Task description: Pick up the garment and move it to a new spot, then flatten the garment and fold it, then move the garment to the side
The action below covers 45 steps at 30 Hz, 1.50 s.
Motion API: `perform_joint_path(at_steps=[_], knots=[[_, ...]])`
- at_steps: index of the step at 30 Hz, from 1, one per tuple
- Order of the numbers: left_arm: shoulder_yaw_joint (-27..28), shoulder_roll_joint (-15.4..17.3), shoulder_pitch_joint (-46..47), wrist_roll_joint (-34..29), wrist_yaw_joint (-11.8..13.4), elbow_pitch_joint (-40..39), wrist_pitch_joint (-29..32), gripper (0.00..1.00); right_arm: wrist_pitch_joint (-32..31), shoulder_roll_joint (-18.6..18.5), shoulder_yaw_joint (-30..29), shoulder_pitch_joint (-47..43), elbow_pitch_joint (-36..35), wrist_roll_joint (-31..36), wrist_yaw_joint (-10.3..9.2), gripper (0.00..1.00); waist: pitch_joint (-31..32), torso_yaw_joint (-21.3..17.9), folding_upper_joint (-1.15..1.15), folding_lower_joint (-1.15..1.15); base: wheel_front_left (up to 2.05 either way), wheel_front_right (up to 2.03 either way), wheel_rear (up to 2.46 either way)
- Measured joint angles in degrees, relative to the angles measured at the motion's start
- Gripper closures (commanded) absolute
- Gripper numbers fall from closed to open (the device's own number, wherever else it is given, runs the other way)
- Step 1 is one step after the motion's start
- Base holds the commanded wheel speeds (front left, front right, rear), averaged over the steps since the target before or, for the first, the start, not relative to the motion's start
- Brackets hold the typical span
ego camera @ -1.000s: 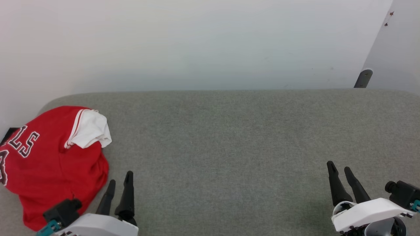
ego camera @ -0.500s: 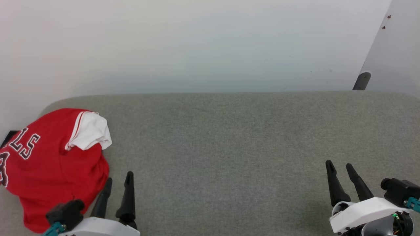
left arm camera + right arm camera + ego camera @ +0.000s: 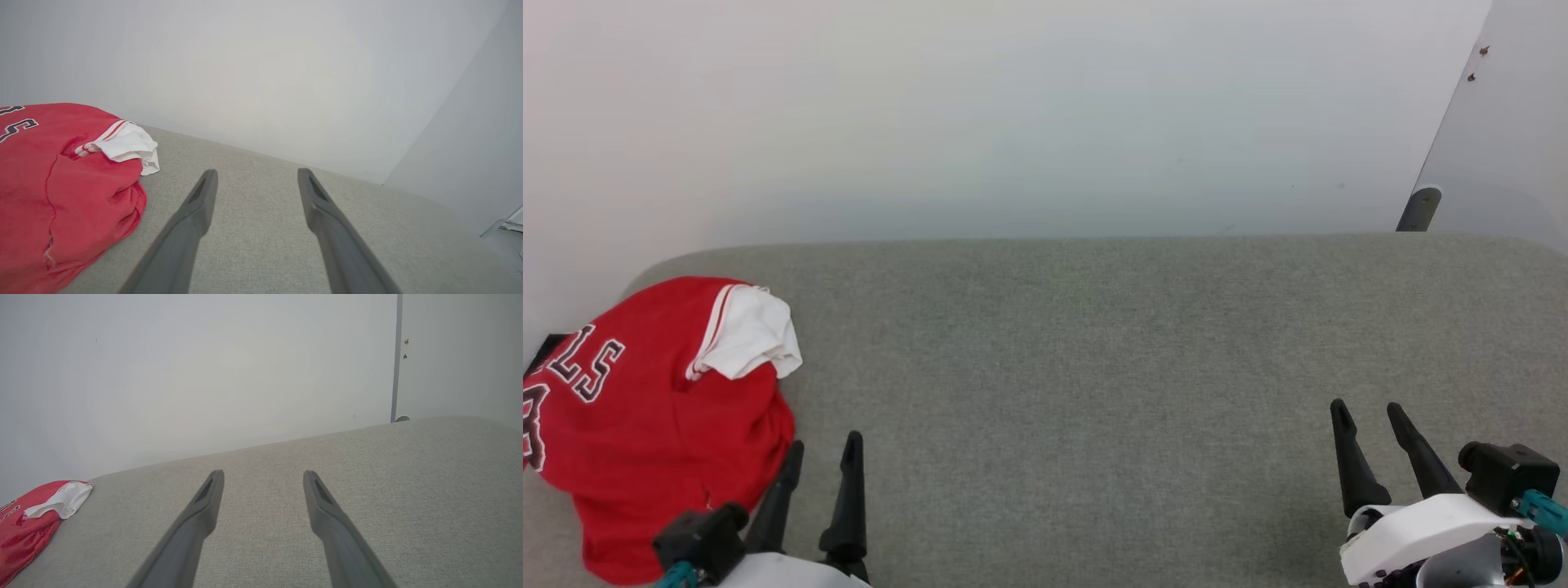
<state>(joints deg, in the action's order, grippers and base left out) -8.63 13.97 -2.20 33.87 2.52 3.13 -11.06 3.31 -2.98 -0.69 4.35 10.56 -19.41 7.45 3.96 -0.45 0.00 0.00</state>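
**Before the first grasp: jersey (image 3: 654,425) heaped at the far left of the grey pad (image 3: 1094,367), nothing picked up yet.**

Spread wide and empty alike: left gripper (image 3: 824,441) just beside the jersey's right edge, right gripper (image 3: 1365,406) well apart at the pad's right. Jersey crumpled, one white sleeve (image 3: 747,335) flopped over its top, lettering partly cut off by the head view's left edge. Judged step: the reach toward the heap. Best done by swinging the left gripper leftward over the cloth, descending onto a raised fold rather than bare pad, and closing on few layers near the sleeve seam. Then lifting slowly, watching for snags or dragging. Lastly carrying toward the pad's open middle, with room on every side for spreading flat.
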Motion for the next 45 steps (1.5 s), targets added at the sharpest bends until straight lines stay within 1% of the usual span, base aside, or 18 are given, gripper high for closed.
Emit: perform_joint_path(at_steps=[11,32,37,45], knots=[[-0.77,0.77,-0.75,-4.41,0.01,-0.99,-1.21,0.0,0.57,0.01,-0.25,-0.27,-0.86,4.95,0.0,0.0,0.76,-0.03,0.0,0.0,0.0,0.0,0.0],[-2.52,2.31,-1.97,-11.98,1.0,-2.58,-3.57,0.0,1.59,0.01,-0.15,-0.61,-2.16,13.99,0.01,0.0,1.91,-0.13,0.0,0.0,0.0,0.0,0.0],[-2.94,2.65,-2.2,-13.35,1.02,-2.72,-4.04,0.0,1.8,0.0,-0.13,-0.98,-2.5,16.1,0.01,0.0,2.16,-0.18,0.0,0.0,0.0,0.0,0.0],[-3.1,2.87,-2.29,-12.78,0.73,-2.27,-4.07,0.0,1.81,0.01,-0.14,-1.1,-2.61,16.06,0.01,0.0,2.19,-0.14,0.0,0.0,0.0,0.0,0.0]])
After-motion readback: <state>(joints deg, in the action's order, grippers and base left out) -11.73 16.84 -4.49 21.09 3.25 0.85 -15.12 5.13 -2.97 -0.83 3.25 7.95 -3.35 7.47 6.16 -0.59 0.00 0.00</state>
